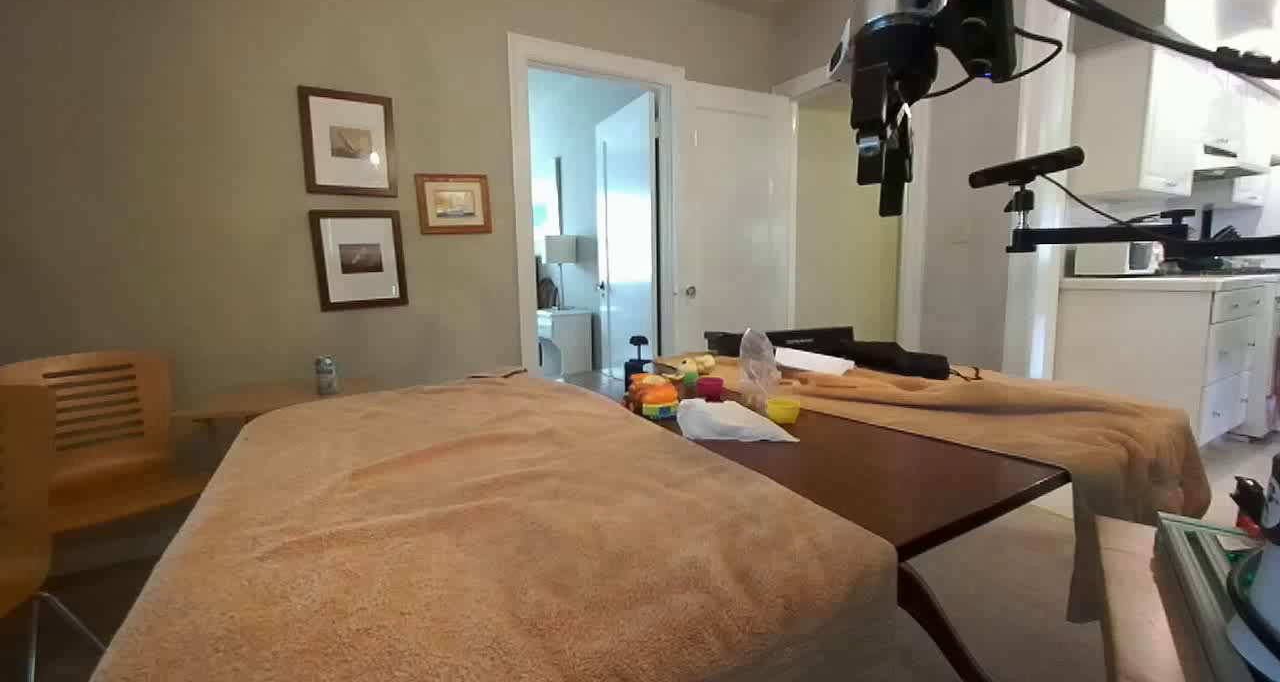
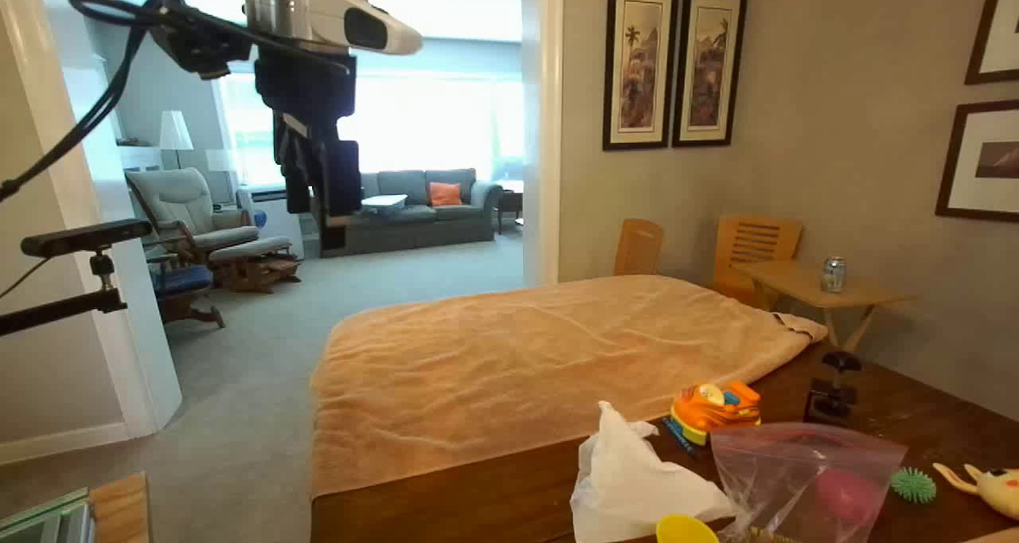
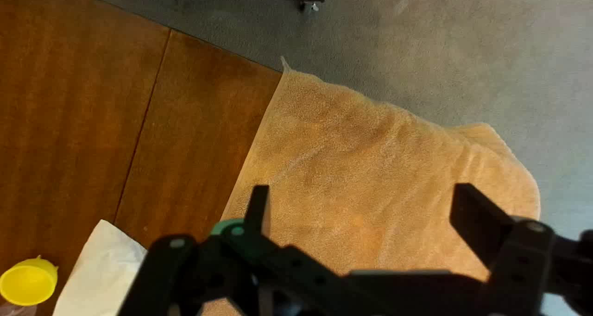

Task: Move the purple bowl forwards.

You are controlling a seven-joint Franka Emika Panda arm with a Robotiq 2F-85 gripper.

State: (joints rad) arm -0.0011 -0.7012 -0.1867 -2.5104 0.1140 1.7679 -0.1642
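Currently, the tool (image 3: 361, 205) is spread, holds nothing and hangs well apart from the surface (image 1: 880, 472). The purple bowl (image 1: 710, 389) stands there, just beyond the white cloth (image 1: 730, 422) in an exterior view. Apparently, nothing is done: approach, grasp, forward transfer and release remain.

Obstacle near purple bowl (image 1: 710, 389): bag (image 1: 758, 367)
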